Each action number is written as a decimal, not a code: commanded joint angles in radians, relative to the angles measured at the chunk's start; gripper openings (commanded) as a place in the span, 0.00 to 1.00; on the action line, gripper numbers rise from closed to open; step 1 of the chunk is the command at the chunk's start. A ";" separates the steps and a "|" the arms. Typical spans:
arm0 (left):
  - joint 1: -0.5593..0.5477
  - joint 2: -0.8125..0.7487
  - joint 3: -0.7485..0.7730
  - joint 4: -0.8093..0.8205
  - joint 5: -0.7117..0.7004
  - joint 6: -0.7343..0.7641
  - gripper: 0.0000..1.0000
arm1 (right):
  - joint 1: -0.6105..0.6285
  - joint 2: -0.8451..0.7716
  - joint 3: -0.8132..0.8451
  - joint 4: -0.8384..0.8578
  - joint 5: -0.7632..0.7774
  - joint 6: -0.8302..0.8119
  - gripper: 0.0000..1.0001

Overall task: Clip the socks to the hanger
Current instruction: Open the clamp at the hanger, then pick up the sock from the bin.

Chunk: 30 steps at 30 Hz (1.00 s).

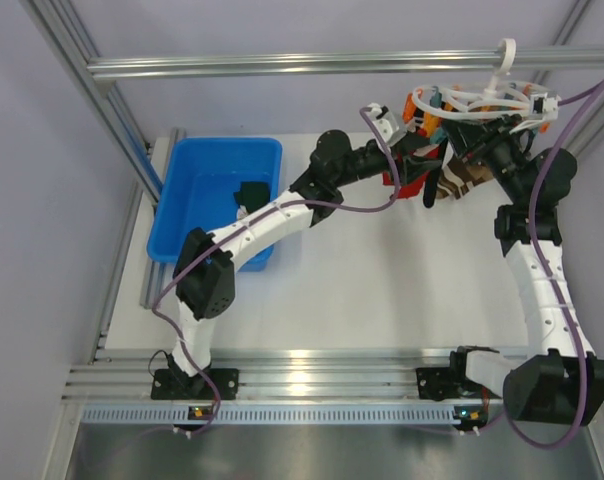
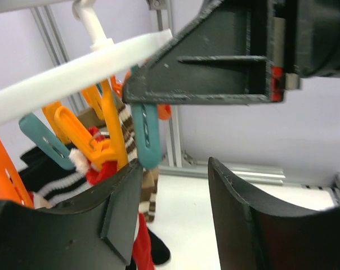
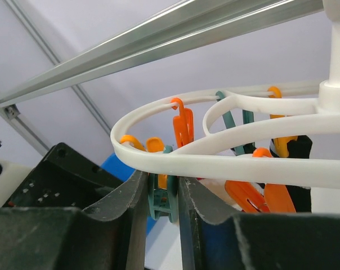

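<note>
Two tools meet under the hanger [image 3: 226, 163]. Closest to us, the left tool [image 2: 174, 163] stands spread, with nothing between its fingers. The right tool [image 3: 161, 179] is pressed nearly together, pinching a teal peg [image 3: 160, 205] that dangles from the near side of the white ring.

We judge that the next move turns on that peg. In the left wrist view a teal peg, likely the same one, hangs just above the gap of the left tool. Its long axis is upright and its top is hidden behind the dark body of the right tool. A sock would have to rise into it from below, and the left arm is the free one.

Just left of the peg crowd the orange pegs [image 2: 105, 129]. One of them grips a red sock [image 2: 97, 171] by its white fuzzy cuff, and that sock touches or nearly touches the left tool's left finger. A striped sock [image 2: 149, 197] hangs just behind the teal peg, and more dark cloth hangs further left. These, with the right tool's body close overhead, leave the left tool little room, so a snag or a knock is what we would watch for.

Farther off, down and to the left, the blue bin [image 1: 222, 142] sits on the counter [image 1: 382, 300], well apart from both tools but on the left arm's side. A dark sock [image 1: 248, 190] lies inside it, too small for us to tell whether it is a festive one. Beyond everything, the hanger's hook rides the rail [image 1: 312, 65].
</note>
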 commanded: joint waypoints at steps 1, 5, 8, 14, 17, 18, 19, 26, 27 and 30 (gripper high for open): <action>0.009 -0.173 -0.079 -0.066 0.044 -0.013 0.55 | -0.017 0.008 0.065 0.054 0.019 0.041 0.00; 0.026 -0.316 -0.213 -0.128 0.014 0.001 0.58 | -0.019 0.012 0.066 0.057 0.021 0.082 0.00; 0.052 -0.365 -0.259 -0.163 -0.006 -0.014 0.57 | -0.020 0.017 0.066 0.065 0.018 0.102 0.00; 0.228 -0.419 -0.250 -0.334 0.075 -0.180 0.56 | -0.048 0.023 0.100 0.018 -0.050 0.125 0.00; 0.357 -0.451 -0.263 -0.466 0.136 -0.205 0.55 | -0.066 0.034 0.158 -0.088 -0.099 0.083 0.00; 0.384 -0.459 -0.271 -0.506 0.144 -0.168 0.55 | -0.069 0.040 0.176 -0.119 -0.111 0.070 0.00; 0.432 -0.468 -0.277 -0.555 0.138 -0.137 0.56 | -0.077 0.048 0.221 -0.159 -0.123 0.058 0.00; 0.562 -0.567 -0.418 -0.715 0.038 0.081 0.58 | -0.080 0.091 0.267 -0.170 -0.213 0.182 0.00; 0.576 -0.571 -0.449 -0.703 0.038 0.101 0.59 | -0.082 0.088 0.257 -0.150 -0.211 0.205 0.00; 0.616 -0.531 -0.408 -0.822 0.008 0.214 0.60 | -0.082 0.083 0.230 -0.115 -0.199 0.277 0.00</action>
